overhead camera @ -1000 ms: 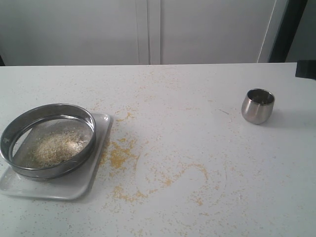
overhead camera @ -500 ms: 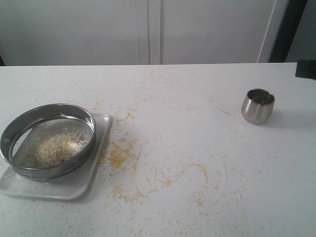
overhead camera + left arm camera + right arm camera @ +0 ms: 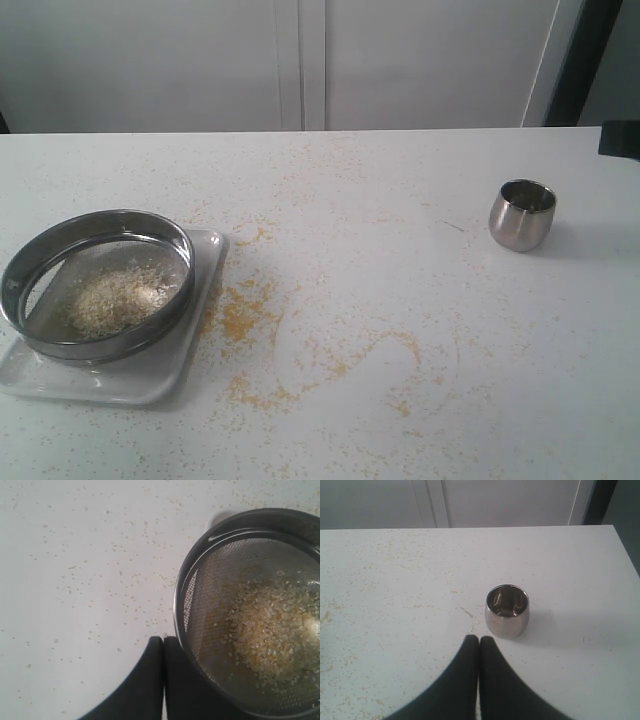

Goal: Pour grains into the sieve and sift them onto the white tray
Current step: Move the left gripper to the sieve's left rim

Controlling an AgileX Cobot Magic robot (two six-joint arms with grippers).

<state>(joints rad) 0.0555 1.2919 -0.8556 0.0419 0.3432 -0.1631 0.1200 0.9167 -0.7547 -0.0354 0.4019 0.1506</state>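
Sieve resting on the white tray at the left of the surface, pale grains heaped on its mesh, left tool fully closed and empty by the sieve's rim, right tool fully closed and empty near the steel cup

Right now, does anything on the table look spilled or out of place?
Yellow granules are spilled over the tabletop, thickest in patches beside the white tray, trailing toward the middle. The sieve sits on the tray with pale grains inside; the steel cup stands upright.
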